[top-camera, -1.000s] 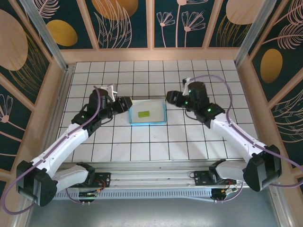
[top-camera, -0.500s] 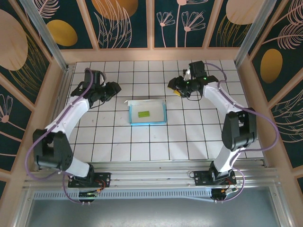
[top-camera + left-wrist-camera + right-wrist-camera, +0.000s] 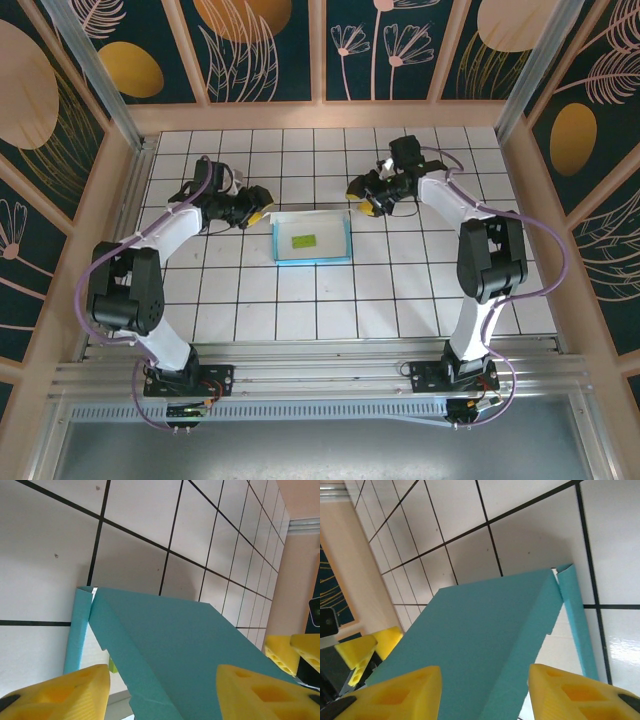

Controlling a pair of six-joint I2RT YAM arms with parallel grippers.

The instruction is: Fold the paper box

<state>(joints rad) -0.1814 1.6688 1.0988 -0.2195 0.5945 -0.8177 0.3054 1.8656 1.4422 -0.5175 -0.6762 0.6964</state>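
Left fingers [image 3: 60, 692] gape wide, empty, at the far-left corner of the paper box [image 3: 330, 232]; right fingers [image 3: 570, 687], equally wide and empty, at its far-right corner.

paper box [image 3: 200, 650] partly off-frame below

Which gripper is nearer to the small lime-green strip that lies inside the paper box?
Left. The left gripper is at the far-left corner of the paper box, close to the lime-green strip. The right gripper is just past the far-right corner, farther from it.
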